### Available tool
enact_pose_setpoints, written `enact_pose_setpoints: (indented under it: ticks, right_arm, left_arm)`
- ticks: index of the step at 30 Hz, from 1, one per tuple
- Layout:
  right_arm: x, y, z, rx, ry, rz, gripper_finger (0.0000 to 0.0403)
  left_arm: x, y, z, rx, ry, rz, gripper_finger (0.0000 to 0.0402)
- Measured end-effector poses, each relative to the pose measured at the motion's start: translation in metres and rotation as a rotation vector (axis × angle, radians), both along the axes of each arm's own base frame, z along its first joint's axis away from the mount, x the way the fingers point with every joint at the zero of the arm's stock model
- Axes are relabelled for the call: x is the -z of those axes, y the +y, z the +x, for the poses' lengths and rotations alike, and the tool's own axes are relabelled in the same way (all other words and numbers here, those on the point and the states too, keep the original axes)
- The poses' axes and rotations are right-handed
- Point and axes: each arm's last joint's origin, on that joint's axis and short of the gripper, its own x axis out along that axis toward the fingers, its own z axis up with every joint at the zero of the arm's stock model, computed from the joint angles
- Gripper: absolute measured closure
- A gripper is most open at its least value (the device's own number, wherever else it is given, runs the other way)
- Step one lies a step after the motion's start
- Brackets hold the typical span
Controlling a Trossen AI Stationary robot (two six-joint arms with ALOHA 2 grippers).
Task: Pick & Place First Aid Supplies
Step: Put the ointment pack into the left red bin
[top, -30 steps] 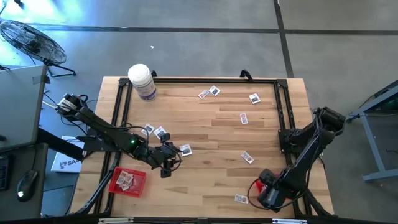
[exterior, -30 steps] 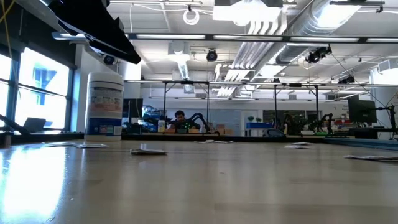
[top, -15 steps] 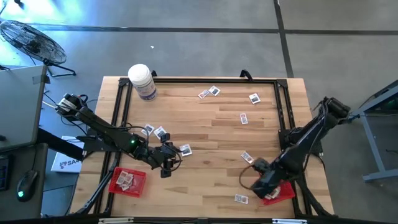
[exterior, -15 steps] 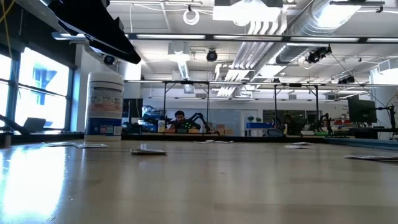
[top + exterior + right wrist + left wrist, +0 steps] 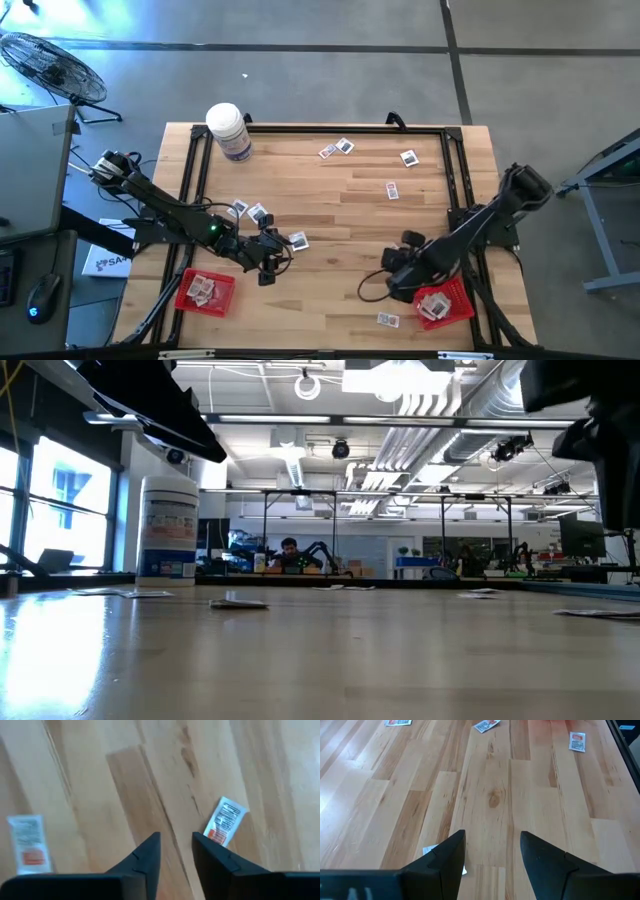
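Grey concrete floor [image 5: 330, 80], floor fan [image 5: 45, 65], bright windows [image 5: 55, 500], ceiling ducts [image 5: 430, 400], workbenches behind

— What holds everything up?

— A light wooden table [image 5: 330, 200] with a black frame along its edges.

— What sits on it?

— A big white bottle [image 5: 229, 131] stands at a far corner. Small white packets [image 5: 336, 149] lie flat all over: some at the far edge, a few in the middle, one [image 5: 388, 320] near the front. A red tray [image 5: 203, 291] with packets inside sits at the front left. Another red tray [image 5: 440, 302] sits at the front right.
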Motion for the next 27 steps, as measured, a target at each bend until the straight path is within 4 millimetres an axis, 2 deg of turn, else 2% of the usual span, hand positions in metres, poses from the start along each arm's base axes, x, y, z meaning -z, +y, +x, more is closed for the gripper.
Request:
enact_pose_setpoints:
  ticks: [4,8,16,27]
  right_arm:
    - [0.018,0.001,0.002,-0.011,0.068,-0.096,0.0261]
    - [0.033,-0.001,-0.001,0.001,0.177,-0.172,0.0248]
    - [0.053,0.0,0.004,-0.041,0.246,-0.237,0.0255]
    - [0.058,-0.008,0.007,-0.002,0.267,-0.279,0.0277]
  left_arm:
    - [0.0,0.0,0.0,0.0,0.0,0.0,0.0215]
    - [0.0,0.0,0.0,0.001,0.0,-0.001,0.0215]
    - [0.0,0.0,0.0,0.001,0.0,-0.001,0.0215]
    - [0.0,0.0,0.0,0.002,0.001,-0.001,0.0215]
